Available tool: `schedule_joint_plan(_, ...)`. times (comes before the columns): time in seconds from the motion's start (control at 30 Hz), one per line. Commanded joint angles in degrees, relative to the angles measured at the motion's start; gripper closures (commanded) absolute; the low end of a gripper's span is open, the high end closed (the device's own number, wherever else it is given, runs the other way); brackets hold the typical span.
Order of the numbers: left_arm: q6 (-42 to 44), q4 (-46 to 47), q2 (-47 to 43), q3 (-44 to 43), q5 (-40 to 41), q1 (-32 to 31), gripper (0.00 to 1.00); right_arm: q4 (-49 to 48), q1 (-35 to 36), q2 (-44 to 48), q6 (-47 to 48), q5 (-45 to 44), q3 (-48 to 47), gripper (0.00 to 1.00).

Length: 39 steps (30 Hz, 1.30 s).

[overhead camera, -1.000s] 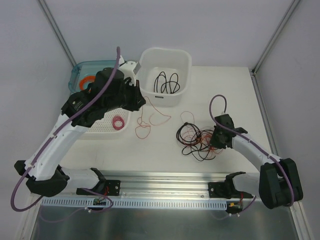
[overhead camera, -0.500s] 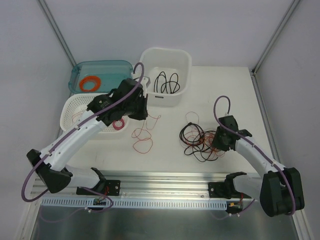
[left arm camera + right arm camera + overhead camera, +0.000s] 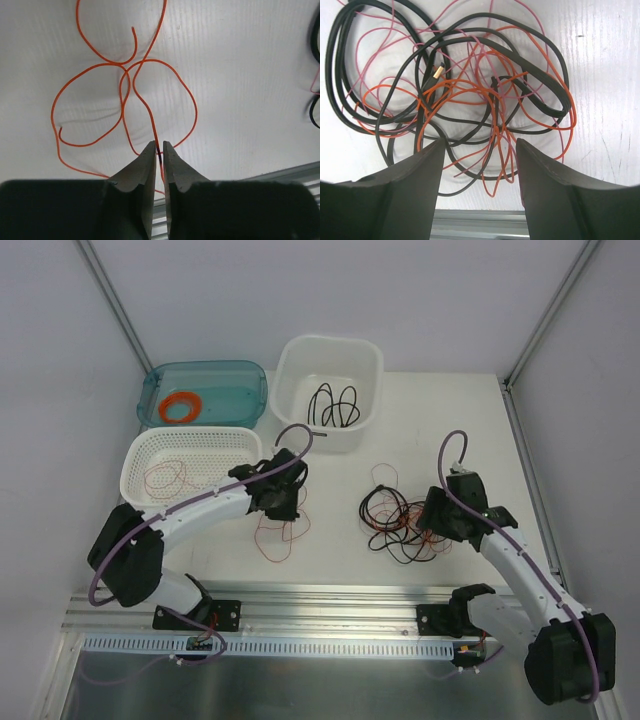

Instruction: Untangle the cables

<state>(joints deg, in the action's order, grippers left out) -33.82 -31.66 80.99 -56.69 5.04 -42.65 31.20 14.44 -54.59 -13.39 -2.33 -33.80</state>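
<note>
The cables [image 3: 400, 520] lie in a loose tangle of black, orange and pink wires right of the table's middle. In the right wrist view the tangle [image 3: 470, 85] fills the space ahead of my right gripper [image 3: 480, 145]. That gripper [image 3: 432, 515] stands open at the tangle's near-right edge, with nothing between its fingers. One separate orange cable [image 3: 280, 535] lies in loops left of centre. My left gripper [image 3: 283, 508] is low over it. Its jaws [image 3: 158, 143] stand a crack apart, and the orange cable [image 3: 196, 112] runs loosely through the gap.
At the back stands a white tub [image 3: 330, 345] holding a black cable [image 3: 333, 405]. A teal bin [image 3: 215, 375] with a neat orange ring [image 3: 180, 403] is at the back left. A white basket [image 3: 135, 455] with a thin red wire [image 3: 165, 478] sits in front of it. A metal rail [image 3: 330, 600] runs along the near edge.
My left arm swung from beside the tub toward the near side and came down with the orange cable; its jaws parted slightly. My right gripper opened over the tangle.
</note>
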Motion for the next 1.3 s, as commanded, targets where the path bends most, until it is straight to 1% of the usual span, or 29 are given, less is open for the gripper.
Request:
schedule_joint_plan(0.0,-3.26,5.37,2.59,1.49,-0.11,0.12,0.89,1.49,-0.29,1.85,1.17,1.71,-2.06,0.37)
schedule_joint_plan(0.1,-2.92,6.43,4.7,1.32,-0.47,-0.76,0.8,1.32,-0.29,2.47,1.08,1.89,-1.53,0.37)
schedule_joint_plan(0.13,-2.65,6.52,5.75,1.14,0.05,-1.2,0.73,1.32,-0.2,2.64,1.0,1.8,-1.44,0.36)
schedule_joint_plan(0.3,-1.42,6.7,8.56,0.26,1.29,-2.78,0.56,1.32,-0.29,3.26,1.08,4.26,-0.83,0.36)
schedule_joint_plan(0.43,-0.37,6.7,11.81,-0.62,0.06,-4.01,0.47,1.49,-0.37,3.87,1.17,4.35,-0.74,0.35)
schedule_joint_plan(0.57,0.42,6.61,14.28,-1.67,-0.11,-6.29,0.46,1.58,-0.29,4.14,1.08,4.35,-0.74,0.33)
schedule_joint_plan(0.8,1.21,5.74,17.53,-2.73,0.76,-8.76,0.52,1.58,-0.29,4.49,0.91,5.05,-0.48,0.31)
schedule_joint_plan(0.93,2.27,3.72,18.15,-3.78,2.78,-10.43,0.52,1.58,-0.29,4.93,0.73,5.14,-0.48,0.31)
schedule_joint_plan(1.03,2.01,1.78,19.29,-4.31,4.53,-11.48,0.56,1.41,-0.29,5.28,0.47,5.23,-0.39,0.31)
schedule_joint_plan(1.17,0.16,1.16,20.78,-3.96,5.68,-11.57,0.71,1.41,-0.2,5.54,0.12,5.58,-0.3,0.31)
schedule_joint_plan(1.2,-0.36,1.16,20.96,-3.96,5.86,-11.57,0.8,1.49,-0.29,5.72,0.2,5.58,-0.21,0.31)
schedule_joint_plan(1.23,-0.45,1.16,21.48,-4.05,5.86,-11.57,0.85,1.67,-0.29,6.07,0.12,5.49,-0.21,0.31)
schedule_joint_plan(1.27,-0.37,1.16,21.75,-4.22,5.77,-11.57,0.95,1.76,-0.2,6.25,0.29,5.4,-0.3,0.31)
